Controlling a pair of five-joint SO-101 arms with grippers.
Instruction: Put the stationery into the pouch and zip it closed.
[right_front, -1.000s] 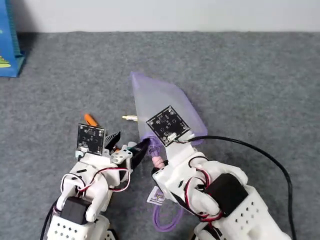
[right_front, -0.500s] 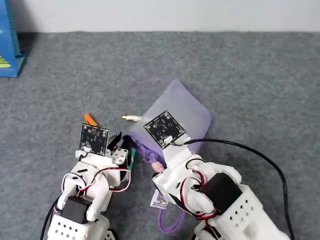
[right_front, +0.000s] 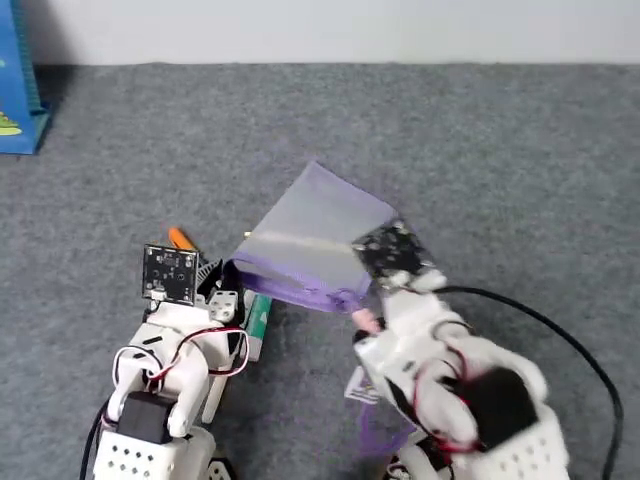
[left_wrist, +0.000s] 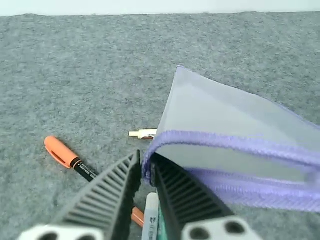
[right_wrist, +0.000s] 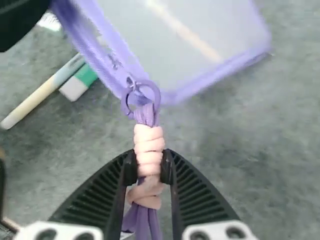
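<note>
Right gripper (right_wrist: 147, 161) is clamped on the pink knot (right_wrist: 148, 142) of the pull cord, and left gripper (left_wrist: 145, 167) is pinched shut on the purple zip edge at the pouch's corner, so we hold the pouch (right_front: 315, 225) stretched between the two arms. It lies on the grey felt table (right_front: 480, 150), partly lifted at the zip side.

Our biggest worry is the pouch itself. If the right arm pulls along the zip now, we judge it would close with most of the stationery left outside. The thin fabric could also slide out of the left pinch, and then the whole pouch would drag across the felt instead of the slider travelling.

Next come the pens. An orange pen (right_front: 181, 239) lies on the felt just beside the left arm, apart from the pouch. A white pen (left_wrist: 150, 216) and a green pen (right_front: 261, 314) lie under the left gripper, outside the mouth. A pale stick shows through the pouch wall (we cannot tell whether it is inside or underneath). Any sideways tug could sweep these away or trap one in the zip teeth.

Smallest is the zipper ring (right_wrist: 141, 97). It could twist and jam, or the knot could slip out between the jaws.
</note>
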